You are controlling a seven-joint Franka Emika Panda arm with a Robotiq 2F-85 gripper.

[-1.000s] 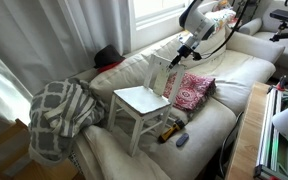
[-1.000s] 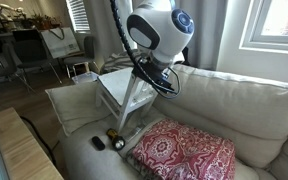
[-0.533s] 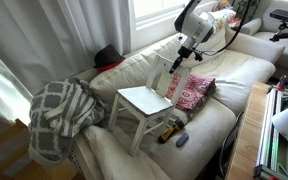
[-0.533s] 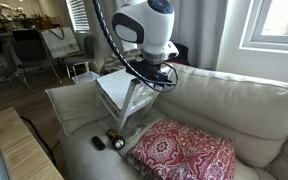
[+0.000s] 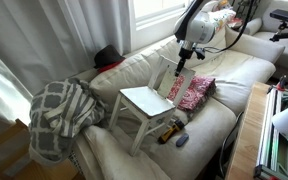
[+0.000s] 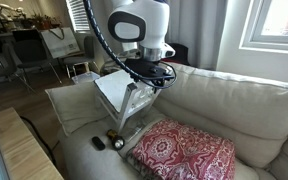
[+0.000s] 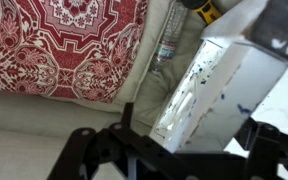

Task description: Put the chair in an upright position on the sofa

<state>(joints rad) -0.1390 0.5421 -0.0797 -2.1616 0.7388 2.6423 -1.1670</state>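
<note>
The white chair (image 5: 144,103) rests on the cream sofa (image 5: 234,72) on its legs, with its seat still tilted. In both exterior views my gripper (image 5: 181,63) is at the top of its slatted backrest. The chair (image 6: 117,92) leans under the gripper (image 6: 150,72). In the wrist view a white, paint-flecked part of the chair (image 7: 219,85) fills the space between my two black fingers, so the gripper (image 7: 192,128) is shut on the chair. The sofa's fabric (image 7: 44,140) lies below.
A red patterned cushion (image 5: 192,92) (image 6: 184,152) (image 7: 64,45) lies beside the chair. A yellow-black tool (image 5: 169,129) and a small dark object (image 5: 181,140) lie on the sofa. A plastic bottle (image 7: 164,45) lies by the cushion. A plaid blanket (image 5: 62,112) covers the sofa's arm.
The arm has swung round over the backrest with the chair in its grip. The chair's seat has shifted slightly and tilted.
</note>
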